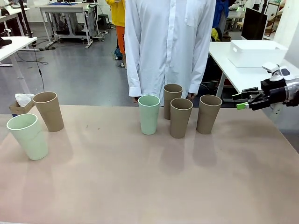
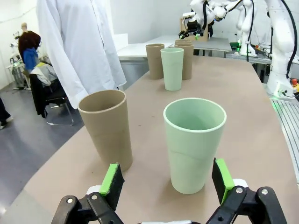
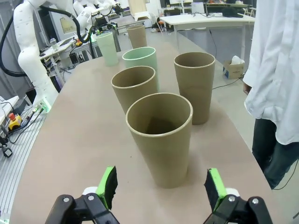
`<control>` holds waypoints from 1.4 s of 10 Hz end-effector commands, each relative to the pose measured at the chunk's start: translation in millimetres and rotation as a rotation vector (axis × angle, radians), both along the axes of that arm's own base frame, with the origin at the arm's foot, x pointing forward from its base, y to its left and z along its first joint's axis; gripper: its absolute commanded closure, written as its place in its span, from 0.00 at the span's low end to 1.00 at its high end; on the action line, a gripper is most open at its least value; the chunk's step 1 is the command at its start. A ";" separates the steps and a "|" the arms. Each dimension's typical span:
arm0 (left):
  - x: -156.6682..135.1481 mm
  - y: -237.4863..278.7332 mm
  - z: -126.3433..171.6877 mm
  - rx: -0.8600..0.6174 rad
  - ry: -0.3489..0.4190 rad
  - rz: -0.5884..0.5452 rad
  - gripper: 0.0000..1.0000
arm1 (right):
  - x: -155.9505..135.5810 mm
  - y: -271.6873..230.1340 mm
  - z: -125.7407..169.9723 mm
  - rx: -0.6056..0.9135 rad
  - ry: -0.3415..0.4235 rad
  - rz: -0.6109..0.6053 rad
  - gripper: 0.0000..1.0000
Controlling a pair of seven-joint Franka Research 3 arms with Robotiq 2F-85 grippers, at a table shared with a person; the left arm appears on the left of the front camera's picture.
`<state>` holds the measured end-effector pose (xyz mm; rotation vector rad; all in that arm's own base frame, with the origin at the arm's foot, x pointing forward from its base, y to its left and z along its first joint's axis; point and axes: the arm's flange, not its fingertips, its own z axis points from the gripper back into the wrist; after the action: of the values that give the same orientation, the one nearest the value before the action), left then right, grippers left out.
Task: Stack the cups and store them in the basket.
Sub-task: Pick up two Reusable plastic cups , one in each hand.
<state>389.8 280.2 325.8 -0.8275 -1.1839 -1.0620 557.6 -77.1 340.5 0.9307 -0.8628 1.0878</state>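
Table [image 1: 140, 186]: six cups upright, none stacked yet. Basket [image 1: 257, 53] is parked on a side table [image 1: 226, 58] at far right, well apart from every cup.

Left pair: left mint cup [image 1: 27, 135], left tan cup [image 1: 48, 111]. Centre group, set close: centre mint cup [image 1: 149, 114], rear tan cup [image 1: 172, 95], middle tan cup [image 1: 181, 119], right tan cup [image 1: 208, 114].

Left gripper [image 2: 167, 179] is spread wide, empty, lined up on the left mint cup. Right gripper [image 3: 161, 184] is likewise spread and empty, lined up on the right tan cup.

Risks:
- A tall cup could be tipped if a pad clips its wall.
- The left tan cup, just beside the left pad's line, may get knocked.
- A loosely nested stack could be dropped on the carry to the basket.
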 end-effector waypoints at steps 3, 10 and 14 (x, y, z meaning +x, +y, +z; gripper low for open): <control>21.3 -2.7 -49.4 -0.045 0.038 -0.089 0.00 | 11.0 12.9 -38.6 0.120 -0.053 0.063 0.00; 19.0 -18.0 -91.9 -0.121 0.010 -0.135 0.00 | 27.9 37.9 -92.5 0.242 -0.071 0.104 0.00; 21.0 -27.3 -103.1 -0.132 0.021 -0.166 0.00 | 35.2 42.9 -103.9 0.286 -0.055 0.087 0.00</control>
<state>417.0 253.1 234.0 -1.0422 -1.1615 -1.0782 585.3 -34.6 236.3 1.1678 -0.9998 1.0963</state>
